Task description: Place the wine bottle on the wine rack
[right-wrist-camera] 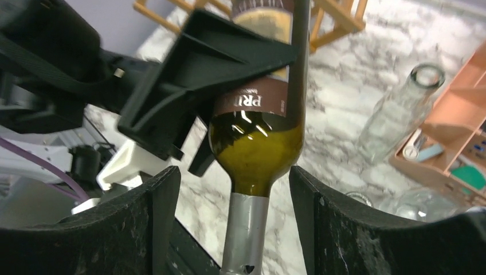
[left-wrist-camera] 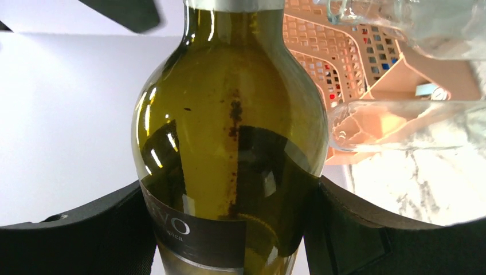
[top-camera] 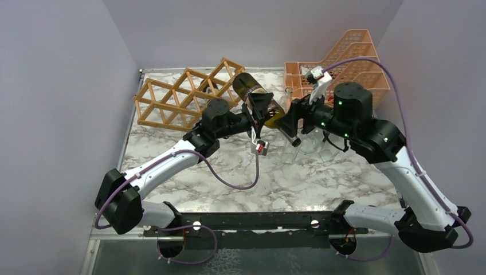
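Plain lilac-grey walls (top-camera: pixel 57 86) fill the left, top and right of the frame; a white, grey-veined marble counter (top-camera: pixel 321 177) lies in the middle, evenly lit

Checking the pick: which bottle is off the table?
The green wine bottle, clamped in the left gripper; the clear glass bottles rest on the marble table.

Olive-green wine bottle (top-camera: pixel 249 87) tilted aloft — base beside the wooden lattice wine rack (top-camera: pixel 183 94).

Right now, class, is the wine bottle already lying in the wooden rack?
No: the left gripper holds the wine bottle in the air, outside the wooden rack's cells.
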Controlling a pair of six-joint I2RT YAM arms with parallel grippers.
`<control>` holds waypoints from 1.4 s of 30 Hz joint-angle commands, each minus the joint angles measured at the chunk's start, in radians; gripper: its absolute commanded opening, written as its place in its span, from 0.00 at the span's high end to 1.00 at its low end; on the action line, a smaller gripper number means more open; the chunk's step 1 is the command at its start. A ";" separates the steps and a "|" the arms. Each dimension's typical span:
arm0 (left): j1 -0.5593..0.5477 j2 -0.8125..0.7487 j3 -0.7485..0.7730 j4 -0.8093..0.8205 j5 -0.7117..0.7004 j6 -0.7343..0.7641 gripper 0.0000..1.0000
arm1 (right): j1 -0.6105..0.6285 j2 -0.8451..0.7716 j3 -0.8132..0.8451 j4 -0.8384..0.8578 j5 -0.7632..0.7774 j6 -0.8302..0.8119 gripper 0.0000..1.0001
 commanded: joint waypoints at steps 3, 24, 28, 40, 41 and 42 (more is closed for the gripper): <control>-0.012 -0.047 0.063 0.016 -0.052 0.274 1.00 | 0.003 0.015 -0.060 -0.101 0.038 -0.015 0.29; -0.033 -0.022 0.098 -0.049 -0.113 0.369 1.00 | 0.003 0.091 -0.225 0.021 -0.037 -0.002 0.43; -0.037 -0.023 0.099 -0.052 -0.115 0.379 1.00 | 0.003 0.116 -0.223 0.047 -0.038 0.005 0.43; -0.044 -0.025 0.123 -0.077 -0.116 0.323 1.00 | 0.003 0.097 -0.264 0.135 0.004 0.034 0.77; -0.044 -0.026 0.124 -0.079 -0.116 0.319 1.00 | 0.003 0.089 -0.269 0.145 0.011 0.036 0.85; -0.045 -0.026 0.125 -0.082 -0.116 0.316 1.00 | 0.003 0.081 -0.269 0.151 0.017 0.038 0.92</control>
